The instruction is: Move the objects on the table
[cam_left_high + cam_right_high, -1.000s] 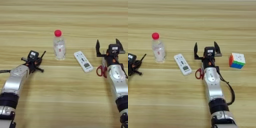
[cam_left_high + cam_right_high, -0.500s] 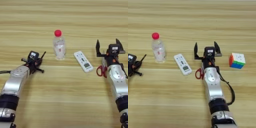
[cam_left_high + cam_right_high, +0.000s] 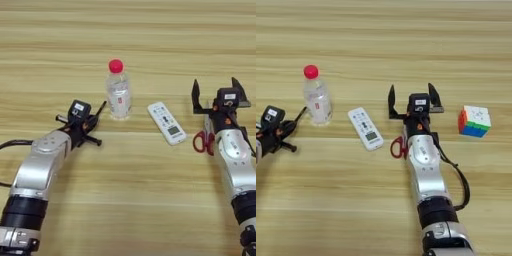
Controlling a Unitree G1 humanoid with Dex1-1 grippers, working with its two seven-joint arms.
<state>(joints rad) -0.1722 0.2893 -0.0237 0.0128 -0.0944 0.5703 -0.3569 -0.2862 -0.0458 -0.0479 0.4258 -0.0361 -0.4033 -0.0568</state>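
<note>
Wooden planks of the table (image 3: 150,45) ran under both arms, and nothing looked moved yet. The right gripper (image 3: 412,97) stood spread wide, red-handled scissors (image 3: 398,147) beneath its wrist, white remote (image 3: 365,128) and Rubik's cube (image 3: 474,121) flanking it. The left gripper (image 3: 86,126) looked pressed on a thin black pen (image 3: 100,109), the red-capped bottle (image 3: 118,91) just beyond.

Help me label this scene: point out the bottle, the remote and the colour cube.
bottle (image 3: 119,97), left eye view, clear body
remote (image 3: 167,123), left eye view, middle
colour cube (image 3: 474,121), right eye view, centre
</note>
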